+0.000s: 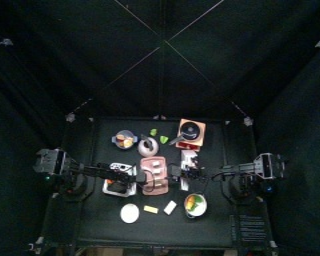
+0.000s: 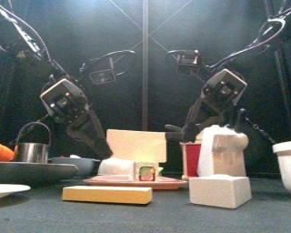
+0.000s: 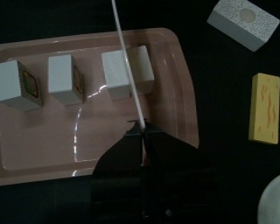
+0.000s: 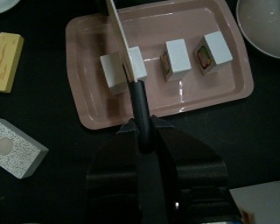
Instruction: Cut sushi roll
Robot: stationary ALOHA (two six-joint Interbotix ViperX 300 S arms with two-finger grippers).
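The sushi roll [image 4: 122, 66] is a wide white block on the pink tray [image 4: 166, 109], and it also shows in the left wrist view [image 3: 127, 70]. Two narrower cut pieces [image 4: 175, 56] [image 4: 213, 48] stand in a row beside it. My right gripper [image 4: 140, 124] is shut on the black handle of the knife [image 4: 136, 94]. The blade crosses the middle of the roll. In the left wrist view the blade [image 3: 119, 52] is a thin pale line that ends at my left gripper [image 3: 136, 136]. Its jaws are drawn together there. Both grippers hang over the tray [image 1: 156, 185].
Toward the table's front lie a yellow block [image 3: 265, 105], a speckled white block [image 3: 241, 22], a white plate [image 1: 129, 213] and a bowl [image 1: 194, 205]. A small pot [image 2: 33, 150] and an orange [image 2: 0, 152] stand at the left. A red and white box [image 2: 209, 150] is behind the tray.
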